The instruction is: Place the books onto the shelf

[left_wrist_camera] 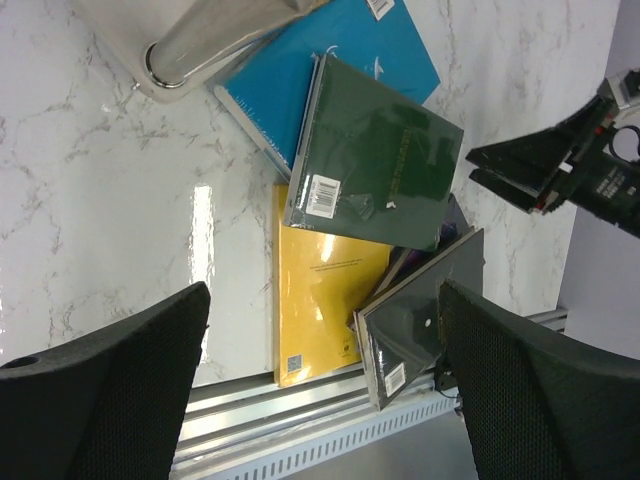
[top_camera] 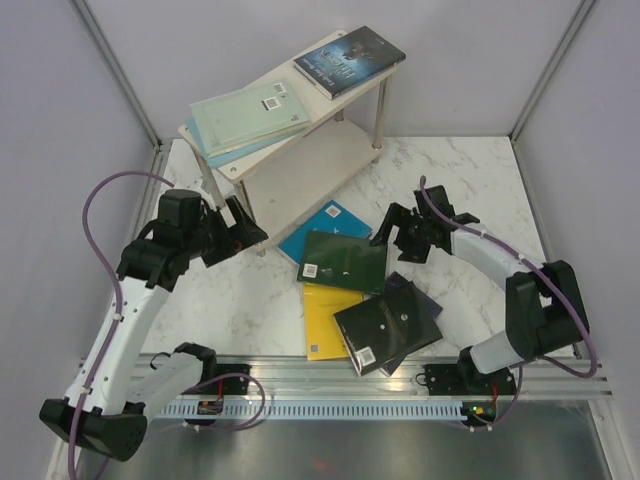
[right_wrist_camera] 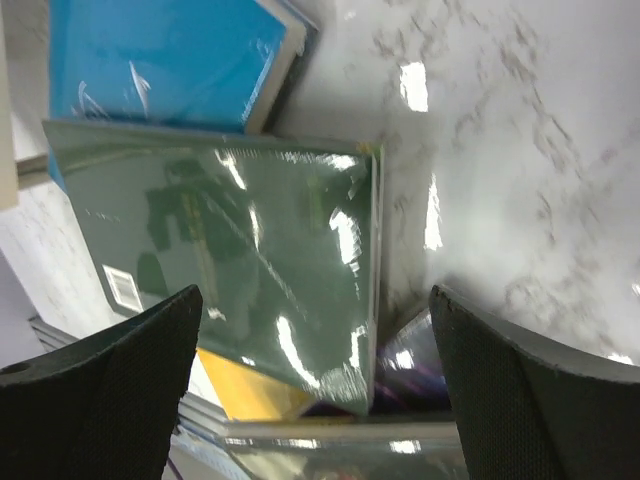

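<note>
The white marble tabletop (top_camera: 460, 180) is walled in by pale panels, with a metal rail (top_camera: 340, 372) along its near edge. The shelf (top_camera: 300, 170) stands askew in the far left part, its two pale boards on thin silver legs.

On the shelf's top board a dark blue book (top_camera: 350, 60) lies at the far right end. A pale green book (top_camera: 250, 112) rests on a light blue book (top_camera: 252, 149) at the left end. The lower board is bare.

Five more books lie in a loose heap on the tabletop, from the shelf's front edge to the rail. The teal book (top_camera: 325, 222) is nearest the shelf, just beside a front leg (left_wrist_camera: 190, 50). The dark green book (top_camera: 345, 262) overlaps both it and the yellow book (top_camera: 328, 320). The black book (top_camera: 385, 325) sits on the purple book (top_camera: 428, 303) and covers the yellow one's right corner.

The left gripper (top_camera: 248, 232) hangs against the shelf's front left leg, jaws spread wide and holding nothing. The right gripper (top_camera: 405, 232) hovers over the dark green book's right edge, likewise spread and empty.
</note>
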`<action>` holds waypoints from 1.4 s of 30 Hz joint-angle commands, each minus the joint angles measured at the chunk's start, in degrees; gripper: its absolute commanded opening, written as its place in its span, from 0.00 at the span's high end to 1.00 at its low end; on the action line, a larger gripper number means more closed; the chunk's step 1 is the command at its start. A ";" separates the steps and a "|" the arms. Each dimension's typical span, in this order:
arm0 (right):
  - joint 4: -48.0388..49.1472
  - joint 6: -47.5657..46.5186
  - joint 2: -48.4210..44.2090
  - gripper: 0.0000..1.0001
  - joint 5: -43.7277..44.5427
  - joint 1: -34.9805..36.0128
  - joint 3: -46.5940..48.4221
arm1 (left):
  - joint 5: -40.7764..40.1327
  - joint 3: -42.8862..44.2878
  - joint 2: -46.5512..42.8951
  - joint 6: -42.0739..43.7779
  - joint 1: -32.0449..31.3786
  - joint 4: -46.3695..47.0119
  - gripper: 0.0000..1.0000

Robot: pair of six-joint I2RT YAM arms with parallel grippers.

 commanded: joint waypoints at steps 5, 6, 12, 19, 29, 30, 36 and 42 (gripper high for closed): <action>21.50 4.59 7.75 0.02 -8.15 -2.63 -6.42 | 0.33 -2.77 -4.97 -1.86 -0.44 -0.04 0.03; 23.96 5.38 8.10 0.02 -8.42 -2.73 -7.39 | 0.33 -2.85 -5.14 -1.69 -0.44 -0.30 0.03; 38.19 11.18 11.97 0.02 -12.20 -2.73 -13.28 | 0.24 -3.55 -6.02 -0.37 -0.44 -2.06 0.03; 57.20 20.50 17.33 0.31 -18.35 -2.82 -21.02 | 0.95 -3.73 -6.11 -0.28 -0.44 -2.59 0.03; 43.86 12.95 6.45 0.93 -17.30 -2.99 -19.01 | 1.91 -5.67 -6.81 -1.07 -0.44 -2.41 0.03; 40.63 12.42 4.00 1.00 -17.21 -2.99 -17.87 | 2.26 -5.93 -6.90 -0.98 -0.44 -2.24 0.03; 30.16 11.89 -4.71 1.00 -19.05 -2.99 -13.91 | 7.70 -7.42 -8.39 -0.81 -0.53 2.50 0.02; 29.61 19.88 -13.86 1.00 -24.59 -2.99 -13.12 | 15.80 -13.04 -10.33 -3.97 -0.53 12.17 0.02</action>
